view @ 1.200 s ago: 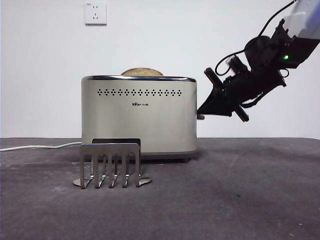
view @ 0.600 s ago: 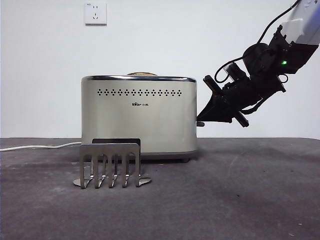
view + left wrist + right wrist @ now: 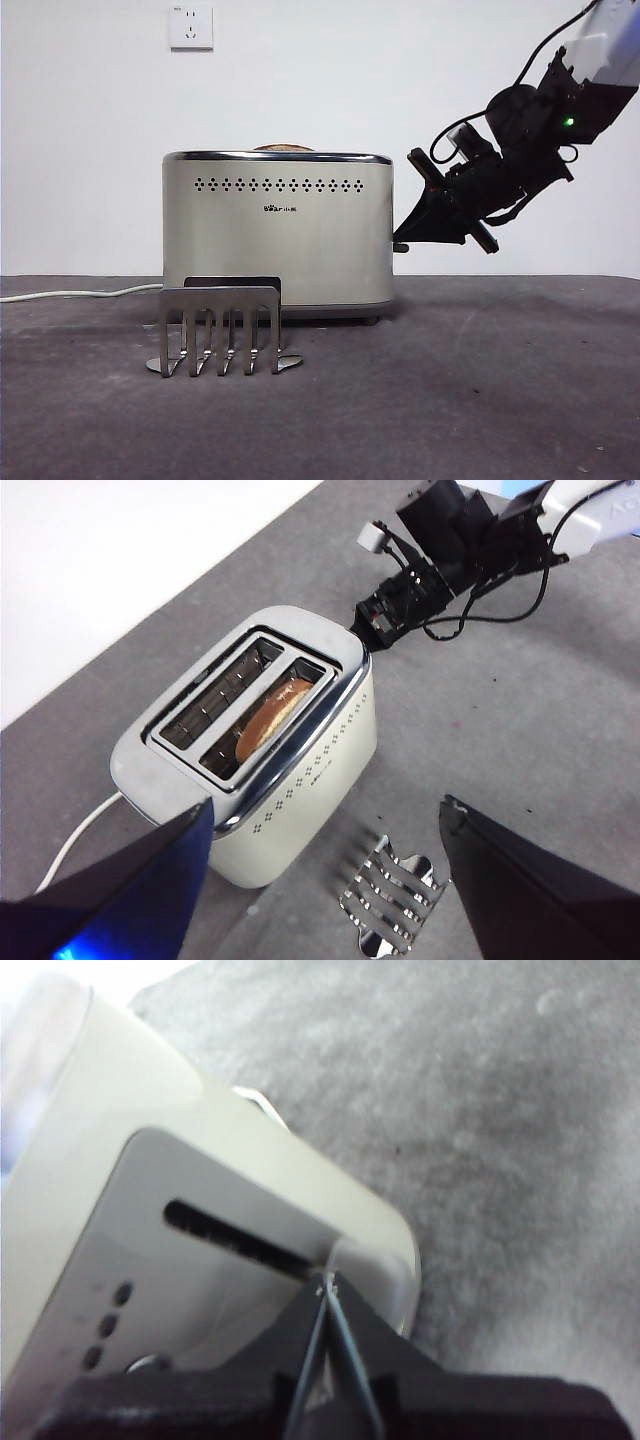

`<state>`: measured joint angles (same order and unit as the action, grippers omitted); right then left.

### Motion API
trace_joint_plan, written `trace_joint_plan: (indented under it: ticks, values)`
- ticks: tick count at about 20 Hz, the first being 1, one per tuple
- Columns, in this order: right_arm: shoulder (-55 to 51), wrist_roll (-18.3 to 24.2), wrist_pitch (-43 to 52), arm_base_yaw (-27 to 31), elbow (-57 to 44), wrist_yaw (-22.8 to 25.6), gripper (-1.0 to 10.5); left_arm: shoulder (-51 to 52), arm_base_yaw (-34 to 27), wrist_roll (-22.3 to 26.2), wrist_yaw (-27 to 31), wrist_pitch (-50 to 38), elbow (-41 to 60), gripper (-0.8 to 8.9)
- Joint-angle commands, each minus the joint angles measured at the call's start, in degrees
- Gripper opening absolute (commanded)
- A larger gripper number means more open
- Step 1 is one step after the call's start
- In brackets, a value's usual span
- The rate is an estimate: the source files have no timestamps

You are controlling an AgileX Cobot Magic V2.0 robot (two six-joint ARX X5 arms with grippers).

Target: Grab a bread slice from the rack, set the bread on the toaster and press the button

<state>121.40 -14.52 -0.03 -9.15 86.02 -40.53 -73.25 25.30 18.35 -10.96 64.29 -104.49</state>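
Front view: our right claw (image 3: 402, 238), pressed together, has pushed the button (image 3: 400, 247) down; the slice of bread (image 3: 282, 148) sank into the toaster (image 3: 278, 240); left claw (image 3: 320, 880) apart

1. A cream-silver body with a chrome rim and two rows of small dark holes is shown by the toaster (image 3: 278, 240).
2. Tan crumb is seen on the slice of bread (image 3: 272, 713).
3. Grey metal is shown by the rack (image 3: 221, 328).
4. Black is seen on the right gripper (image 3: 408, 232).
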Motion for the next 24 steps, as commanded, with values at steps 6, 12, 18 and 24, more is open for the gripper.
trace_joint_plan:
  ticks: [6,12,18,24]
  values:
    - [-18.43,4.48,-14.43,0.13,-1.20,0.48,-0.1,0.17,0.22,-0.39,-0.09,0.33,0.09,3.77]
    - [-37.35,17.49,-44.22,-0.90,-1.20,0.37,-0.1,0.17,0.22,-0.42,-0.09,1.55,0.09,3.77]
    - [-49.27,23.28,-59.32,-2.47,-1.20,0.50,-0.1,0.17,0.22,-0.46,-0.09,4.94,0.09,3.77]
    - [-57.27,24.65,-64.06,-3.08,-1.20,0.57,-0.1,0.17,0.22,-1.70,-0.07,8.33,0.09,3.77]
